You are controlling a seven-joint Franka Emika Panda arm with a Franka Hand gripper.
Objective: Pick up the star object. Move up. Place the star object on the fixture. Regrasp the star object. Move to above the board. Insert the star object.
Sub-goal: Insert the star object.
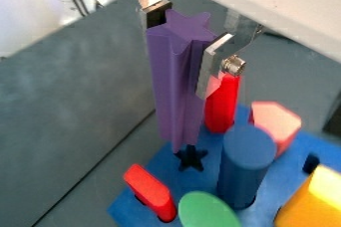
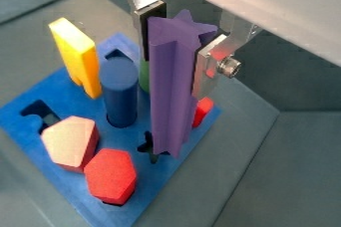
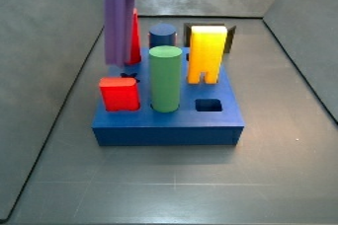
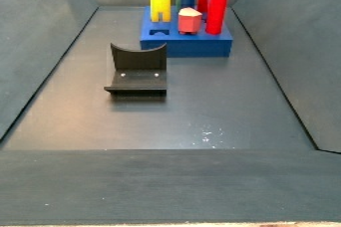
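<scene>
My gripper [image 1: 186, 38] is shut on the star object [image 1: 176, 82], a long purple prism held upright by its upper end between the silver fingers [image 1: 213, 70]. It also shows in a wrist view [image 2: 170, 82] and a side view [image 3: 119, 17]. Its lower end hangs just beside the dark star-shaped hole [image 1: 190, 157] midway along one edge of the blue board [image 2: 27, 107]. The tip has not entered. The board shows in both side views [image 3: 172, 122] [image 4: 200, 46]. The black fixture [image 4: 138, 69] stands apart in front of the board.
On the board stand a green cylinder [image 3: 164, 79], a red block [image 3: 119, 94], a yellow arch [image 3: 208, 53], a blue cylinder [image 2: 123, 102], a red peg [image 1: 222, 102] and a pink piece [image 2: 70, 141]. A square hole [image 3: 209, 104] is open. Grey walls enclose the floor.
</scene>
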